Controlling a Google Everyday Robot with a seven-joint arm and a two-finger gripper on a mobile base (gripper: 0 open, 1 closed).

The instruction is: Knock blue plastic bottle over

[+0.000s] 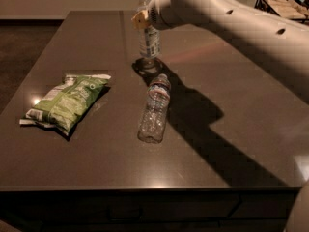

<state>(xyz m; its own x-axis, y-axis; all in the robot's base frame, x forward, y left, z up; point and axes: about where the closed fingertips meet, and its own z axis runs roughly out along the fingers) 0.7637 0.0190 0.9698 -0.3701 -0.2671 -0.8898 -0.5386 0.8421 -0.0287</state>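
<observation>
The blue plastic bottle is held upright over the far middle of the dark table. It has a white cap, and its pale blue-and-white label shows below the arm. My gripper is at the bottle's neck, at its left side, with a yellowish tip showing. The big white arm reaches in from the right and covers the bottle's shoulder. The gripper touches the bottle.
A clear ribbed water bottle lies on its side in the table's middle, cap pointing away. A green chip bag lies at the left. A crate stands beyond the table at the far right.
</observation>
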